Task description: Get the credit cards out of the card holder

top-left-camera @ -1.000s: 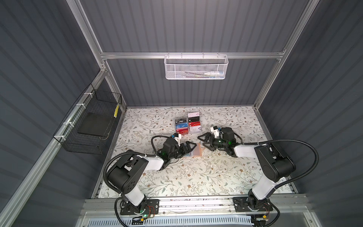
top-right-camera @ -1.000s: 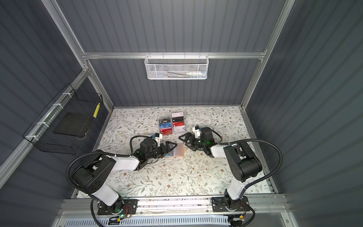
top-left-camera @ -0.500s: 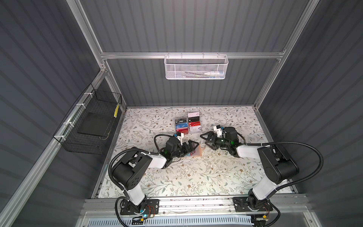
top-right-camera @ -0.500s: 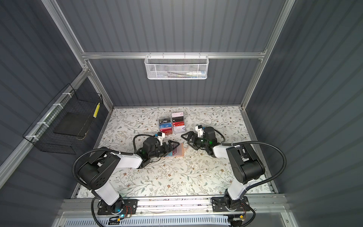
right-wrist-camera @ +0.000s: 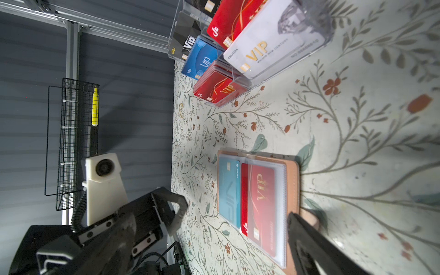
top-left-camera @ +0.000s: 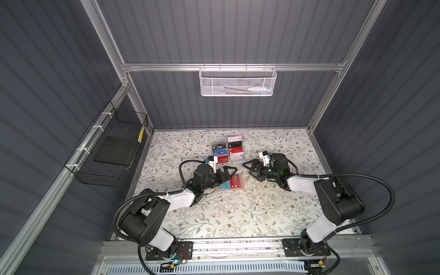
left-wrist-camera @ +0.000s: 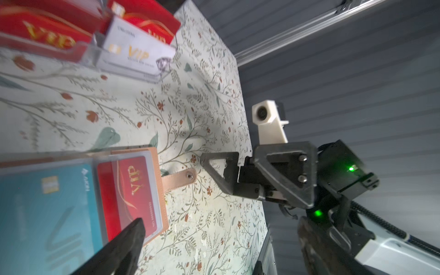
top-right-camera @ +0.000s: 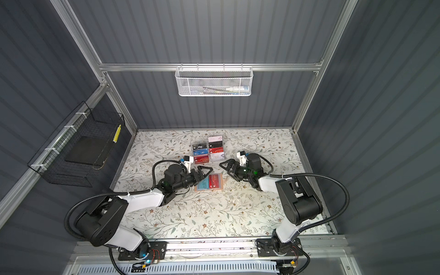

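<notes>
Floral tabletop (top-left-camera: 238,214) below us, and we see the card holder (top-left-camera: 242,184) lying open mid-table.
Red and teal credit cards (top-left-camera: 236,182) sit in its sleeves; left gripper (top-left-camera: 229,175) spread wide over its left page, right gripper (top-left-camera: 247,169) spread wide just right of it.

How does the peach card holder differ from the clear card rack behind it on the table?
The card holder is peach and leather-like; the card rack is clear plastic. The card holder lies flat and open; the card rack rises in steps. The card holder shows two cards, a teal card and a red card; the card rack holds more, black, blue, red and white. Both sit on the flowered table and hold VIP cards.
</notes>
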Motion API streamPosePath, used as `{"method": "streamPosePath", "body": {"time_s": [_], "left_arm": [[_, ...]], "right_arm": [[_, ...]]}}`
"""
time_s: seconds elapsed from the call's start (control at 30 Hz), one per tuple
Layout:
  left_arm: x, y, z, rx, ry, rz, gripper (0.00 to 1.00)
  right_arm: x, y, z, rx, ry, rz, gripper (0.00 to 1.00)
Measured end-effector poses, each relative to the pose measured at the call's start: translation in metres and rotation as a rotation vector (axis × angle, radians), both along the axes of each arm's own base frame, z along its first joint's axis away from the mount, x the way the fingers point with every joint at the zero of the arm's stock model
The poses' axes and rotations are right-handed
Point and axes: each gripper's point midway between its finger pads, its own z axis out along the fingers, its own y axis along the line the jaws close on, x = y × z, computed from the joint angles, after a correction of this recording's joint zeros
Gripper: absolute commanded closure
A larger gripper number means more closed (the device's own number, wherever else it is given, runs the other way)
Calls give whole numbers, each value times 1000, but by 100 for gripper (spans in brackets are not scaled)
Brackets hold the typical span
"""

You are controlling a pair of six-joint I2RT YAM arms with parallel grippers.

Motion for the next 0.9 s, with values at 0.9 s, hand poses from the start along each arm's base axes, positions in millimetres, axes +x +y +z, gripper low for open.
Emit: {"method": "streamPosePath", "body": {"time_s": [0.9], "left_arm": [[4, 41, -71, -66, 161, 101, 0]], "right_arm": [[-35, 83, -34, -23, 43, 233, 10]]}}
